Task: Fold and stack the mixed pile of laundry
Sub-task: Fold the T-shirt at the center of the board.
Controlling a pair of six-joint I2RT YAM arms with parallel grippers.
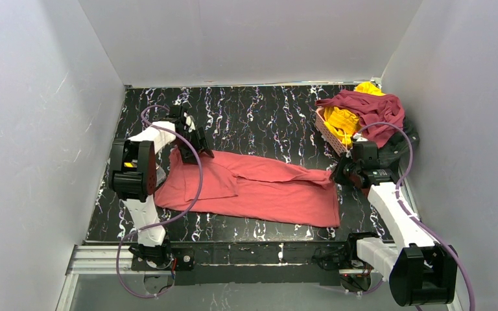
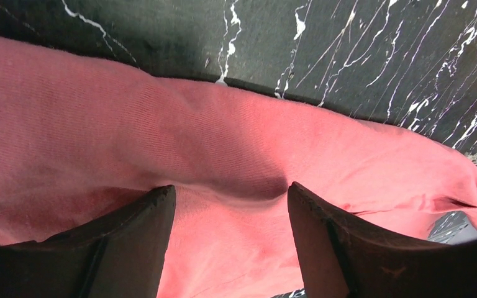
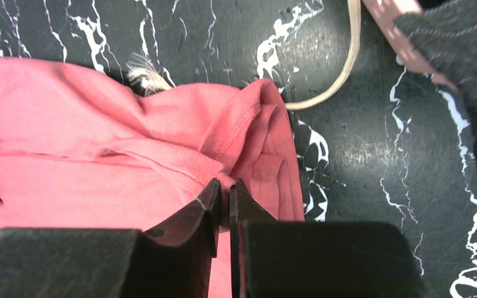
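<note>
four garments in view, one of each colour. the red garment (image 1: 259,191) lies alone, spread flat across the near middle of the table (image 1: 246,110), long side running left to right, with part of it folded over near its left end. the other three are heaped at the far right corner: the maroon garment (image 1: 369,107) is draped over the top of the one pink basket (image 1: 329,133), the yellow garment (image 1: 340,122) shows inside the basket and again behind the maroon one, and the charcoal garment (image 1: 407,139) lies just to the right of the basket, partly hidden behind the right arm.

two grippers, one at each end of the red garment. the left gripper (image 1: 196,141) is over the far left edge; in its wrist view the left gripper (image 2: 230,189) stands wide, both fingers down at the red garment (image 2: 223,136) with cloth between them and nothing clamped. the right gripper (image 1: 338,173) is at the far right corner; in its wrist view the right gripper (image 3: 223,185) is narrow, only a slit between the jaws, tips pinching a ridge of the red garment (image 3: 68,174) at its stitched hem.

one cream cord (image 3: 341,68) curves on the table just past that hem, with a strip of the basket (image 3: 397,31) and the charcoal garment (image 3: 466,56) at the upper right.
</note>
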